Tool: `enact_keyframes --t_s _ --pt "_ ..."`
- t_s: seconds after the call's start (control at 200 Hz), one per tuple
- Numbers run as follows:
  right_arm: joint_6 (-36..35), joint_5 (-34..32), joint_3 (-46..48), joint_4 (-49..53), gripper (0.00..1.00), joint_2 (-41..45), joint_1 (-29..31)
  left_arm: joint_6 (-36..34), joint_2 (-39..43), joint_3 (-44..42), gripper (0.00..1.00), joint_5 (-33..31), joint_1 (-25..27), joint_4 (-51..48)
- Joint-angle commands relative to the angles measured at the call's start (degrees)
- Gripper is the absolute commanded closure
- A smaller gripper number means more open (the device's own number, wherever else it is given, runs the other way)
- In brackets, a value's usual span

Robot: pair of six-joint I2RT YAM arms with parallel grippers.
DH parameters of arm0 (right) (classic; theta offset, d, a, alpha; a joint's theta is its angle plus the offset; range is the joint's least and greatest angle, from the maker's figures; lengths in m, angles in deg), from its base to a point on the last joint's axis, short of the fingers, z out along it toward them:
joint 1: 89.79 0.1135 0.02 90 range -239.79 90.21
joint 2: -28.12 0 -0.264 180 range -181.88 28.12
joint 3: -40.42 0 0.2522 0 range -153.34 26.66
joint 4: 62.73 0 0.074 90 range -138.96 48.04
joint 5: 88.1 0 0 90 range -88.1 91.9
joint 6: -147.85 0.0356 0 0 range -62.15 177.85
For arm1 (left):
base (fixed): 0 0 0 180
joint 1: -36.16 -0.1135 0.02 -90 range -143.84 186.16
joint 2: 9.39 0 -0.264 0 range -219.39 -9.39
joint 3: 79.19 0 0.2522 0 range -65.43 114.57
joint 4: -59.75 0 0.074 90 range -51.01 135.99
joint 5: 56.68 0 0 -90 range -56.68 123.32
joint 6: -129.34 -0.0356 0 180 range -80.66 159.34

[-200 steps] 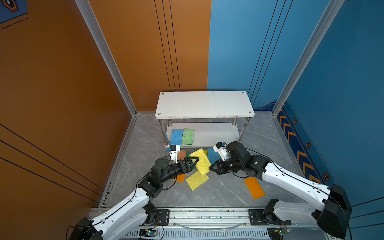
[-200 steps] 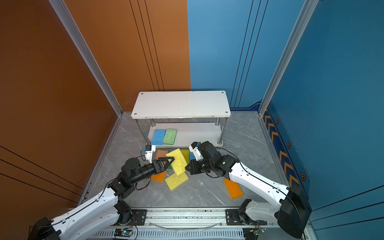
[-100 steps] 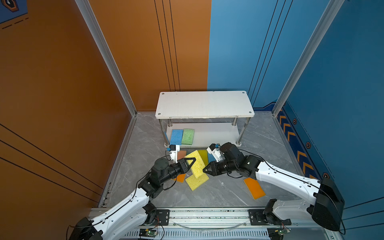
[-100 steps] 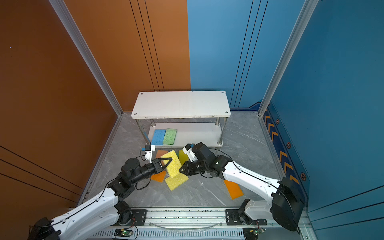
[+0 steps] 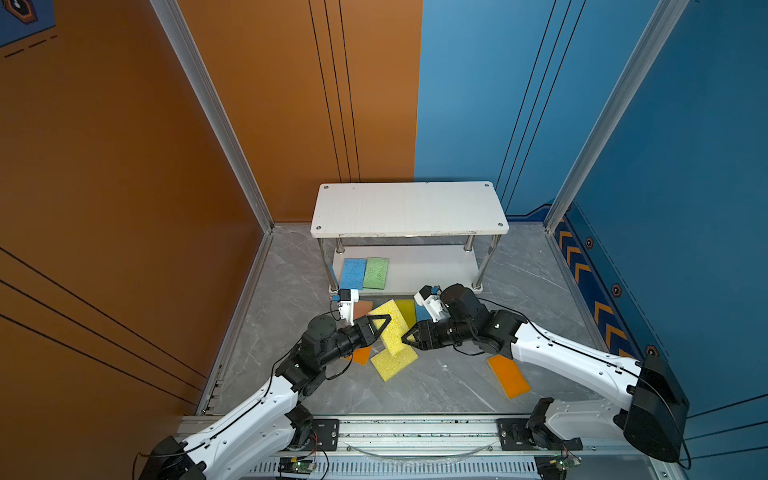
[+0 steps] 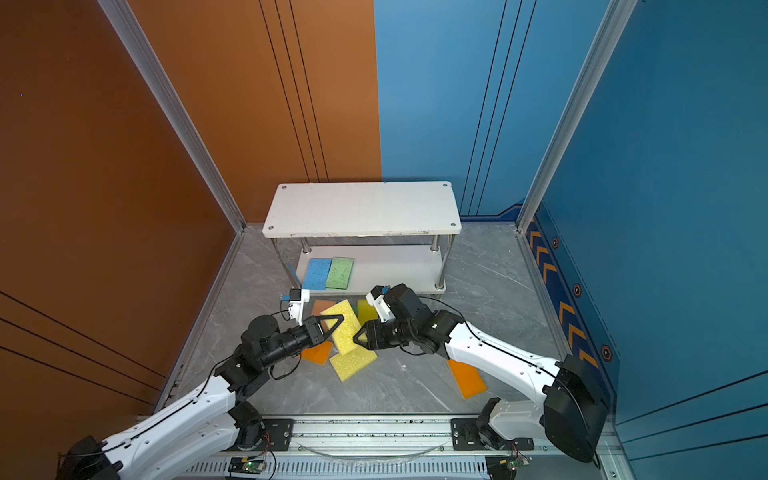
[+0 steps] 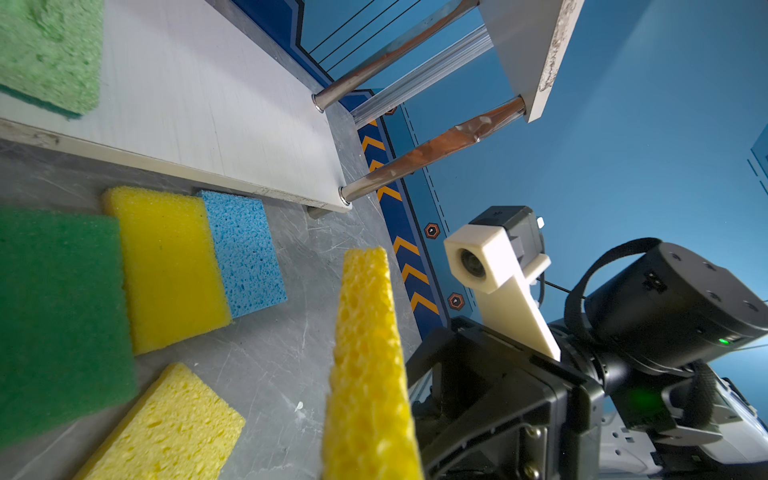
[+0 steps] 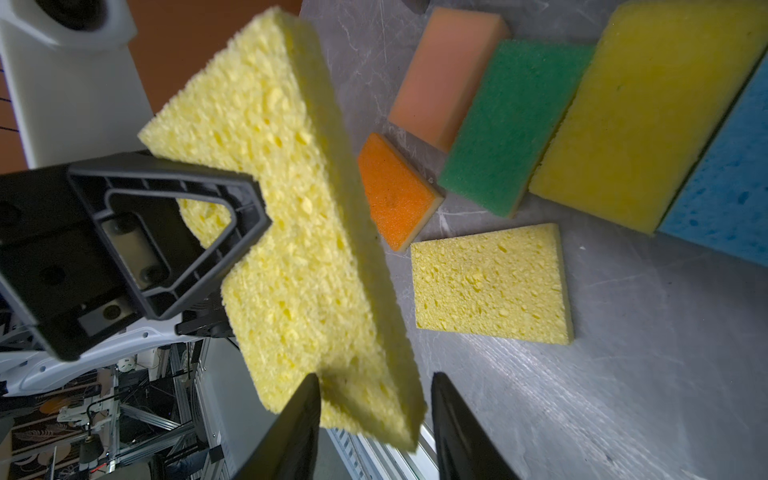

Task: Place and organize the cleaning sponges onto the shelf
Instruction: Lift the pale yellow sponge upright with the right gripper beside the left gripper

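Note:
A pale yellow sponge (image 5: 390, 328) (image 8: 291, 187) hangs tilted above the floor, and my left gripper (image 5: 380, 322) (image 6: 336, 322) is shut on its upper part. My right gripper (image 5: 409, 336) (image 8: 374, 380) stands open around the sponge's lower end, with a gap on one side. The left wrist view shows this sponge (image 7: 368, 353) edge-on. The shelf (image 5: 409, 208) stands behind, and a blue sponge (image 5: 353, 272) and a light green sponge (image 5: 376, 272) lie on its lower board. Several sponges lie on the floor, among them a yellow one (image 5: 395, 361) under the grippers.
Floor sponges in the right wrist view: peach (image 8: 449, 75), dark green (image 8: 511, 124), yellow (image 8: 648, 116), blue (image 8: 727, 199), small orange (image 8: 395, 191). Another orange sponge (image 5: 509, 376) lies apart under the right arm. Metal posts (image 7: 428, 153) join the shelf boards. Walls enclose the floor.
The left gripper has shut on the yellow sponge that the right gripper held. The right gripper's jaws have opened around it. The sponge has shifted slightly left.

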Motion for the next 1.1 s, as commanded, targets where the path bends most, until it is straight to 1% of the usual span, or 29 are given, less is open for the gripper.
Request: enact_keyframes --t_s 0.0,0.095,0.195,0.36,0.991,1.096 --pt "-1.7 -4.9 -1.7 5.5 0.55 2.3 -0.3 -1.3 1.8 0.1 0.98 1.3 -0.7 -2.3" --pt "-2.0 -4.1 -1.7 5.6 0.54 3.2 -0.3 -1.6 2.3 0.0 0.98 1.3 -0.8 -3.2" --pt "-2.3 -1.8 -2.4 4.7 0.54 2.8 0.3 -1.5 2.0 0.1 0.98 1.4 -0.9 -3.2" --pt "-1.8 0.1 -2.6 2.4 0.53 2.5 0.8 -1.6 1.8 0.5 0.98 1.9 -0.9 -3.3" --pt "-1.0 1.5 -1.6 -0.7 0.57 -0.3 1.0 -1.2 2.5 0.1 0.98 2.0 -1.3 -3.2" --pt "-0.7 1.7 -1.5 -1.5 0.59 -0.8 1.1 -1.2 2.7 -0.1 0.98 2.0 -1.4 -3.2"
